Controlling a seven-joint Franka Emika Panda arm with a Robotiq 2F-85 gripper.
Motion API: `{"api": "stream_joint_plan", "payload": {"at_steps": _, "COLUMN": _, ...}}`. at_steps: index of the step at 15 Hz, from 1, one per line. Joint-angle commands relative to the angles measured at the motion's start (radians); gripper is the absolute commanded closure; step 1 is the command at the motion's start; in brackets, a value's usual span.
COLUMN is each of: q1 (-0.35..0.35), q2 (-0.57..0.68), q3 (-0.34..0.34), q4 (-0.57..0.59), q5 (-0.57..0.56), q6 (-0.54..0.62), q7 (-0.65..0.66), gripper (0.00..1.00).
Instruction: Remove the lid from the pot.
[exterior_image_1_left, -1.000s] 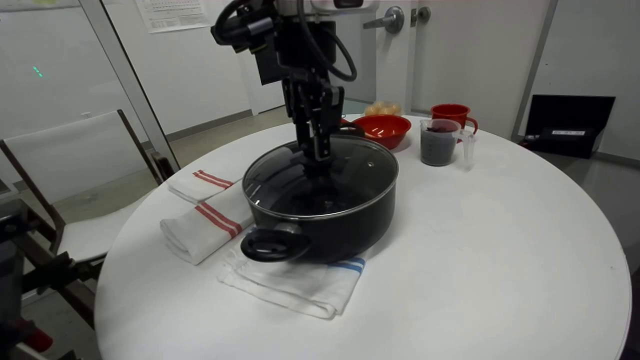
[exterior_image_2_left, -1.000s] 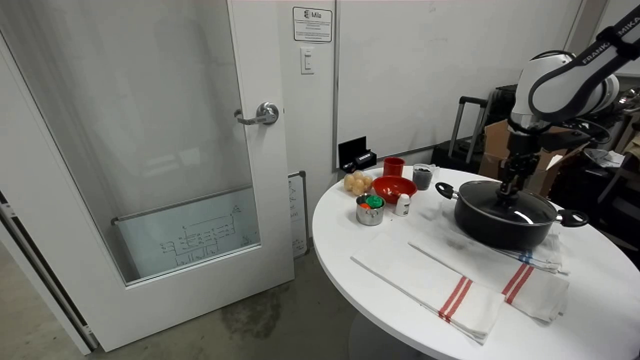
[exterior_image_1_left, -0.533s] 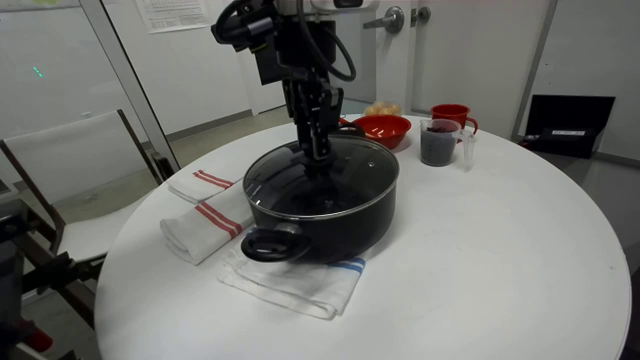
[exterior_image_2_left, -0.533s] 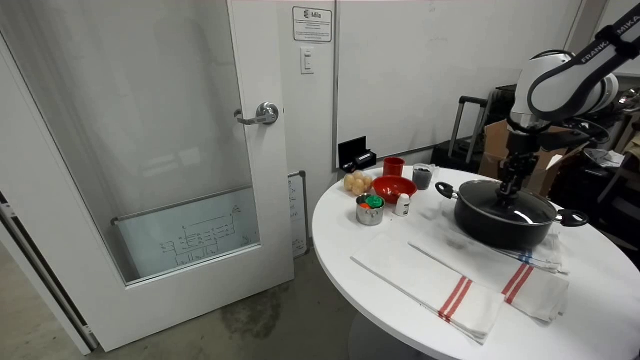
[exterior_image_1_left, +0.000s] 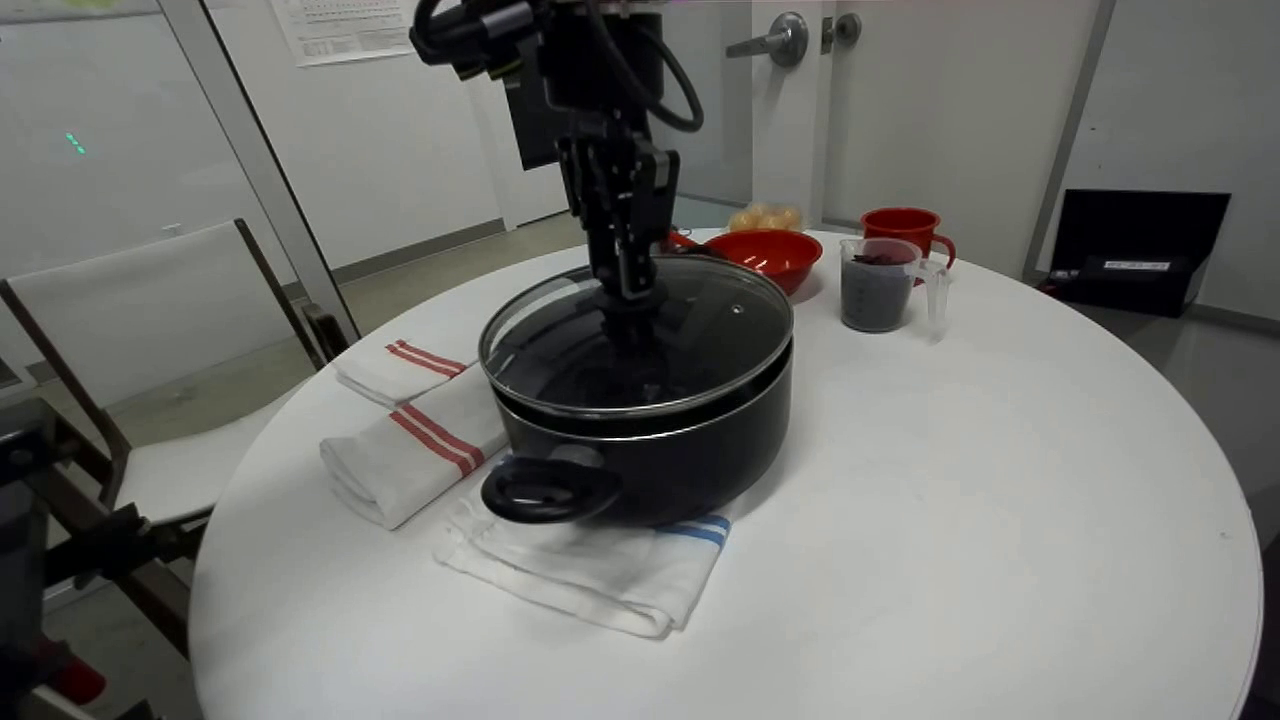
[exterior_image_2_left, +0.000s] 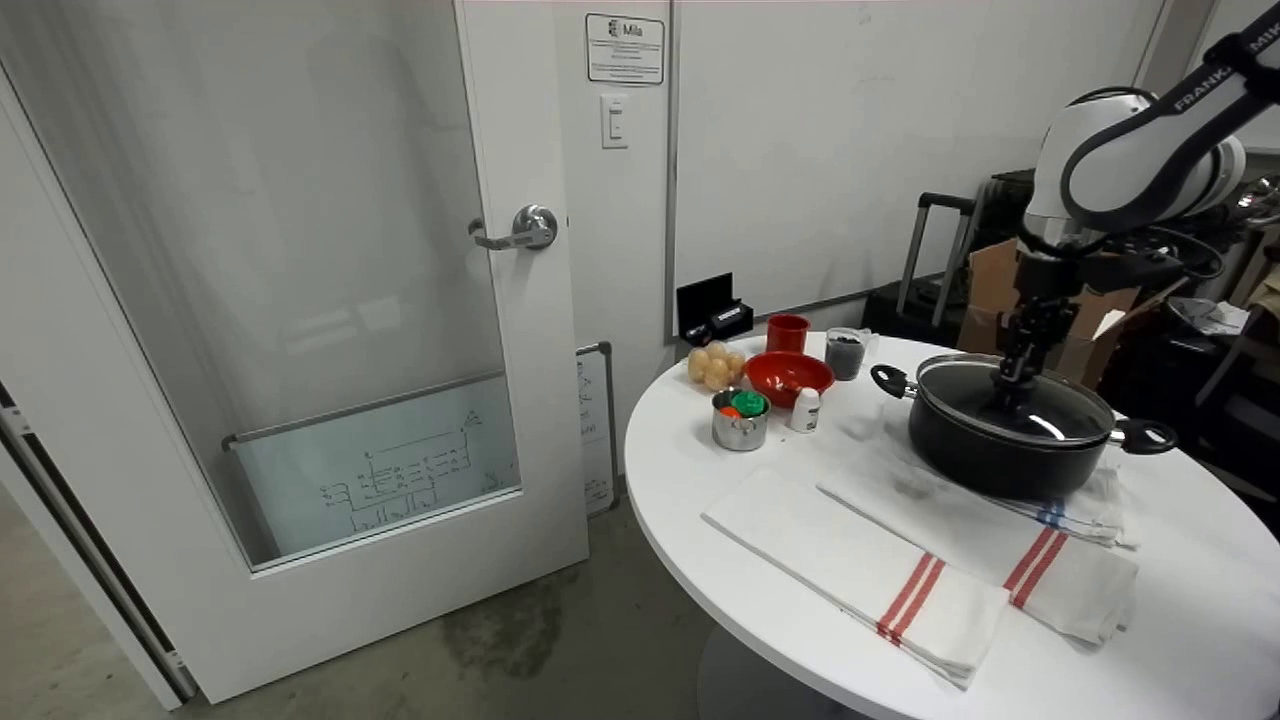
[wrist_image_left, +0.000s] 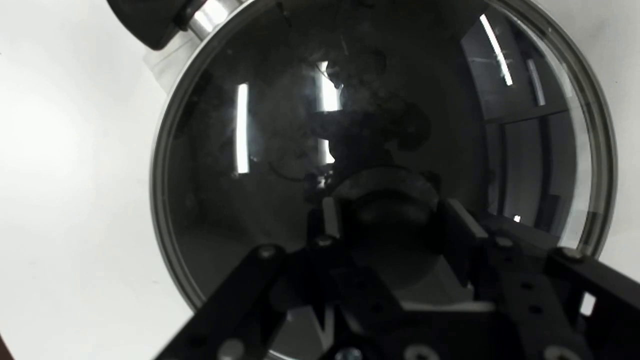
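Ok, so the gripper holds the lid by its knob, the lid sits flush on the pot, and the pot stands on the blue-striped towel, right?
The lid is not flush: in an exterior view, a dark gap shows between it and the near rim of the pot. The rest is right: the gripper holds the knob and the pot stands on that towel.

"Mila" heads the wall sign (exterior_image_2_left: 625, 48), while "FRANK" and "MIK" show on the arm (exterior_image_2_left: 1130, 170).

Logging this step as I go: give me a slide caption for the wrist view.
Gripper holding the glass lid by its black knob, one pot handle at upper left.
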Motion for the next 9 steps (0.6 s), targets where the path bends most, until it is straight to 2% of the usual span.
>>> {"api": "stream_joint_plan", "payload": {"at_steps": 1, "q1": 0.014, "q2": -0.096, "q3": 0.007, "q4": -0.053, "q5": 0.029, "q6": -0.025, "q7": -0.019, "gripper": 0.75}}
{"api": "stream_joint_plan", "payload": {"at_steps": 9, "q1": 0.095, "q2": -0.165, "q3": 0.048, "q4": -0.082, "q5": 0.002, "q6": -0.075, "q7": -0.012, "gripper": 0.75}}
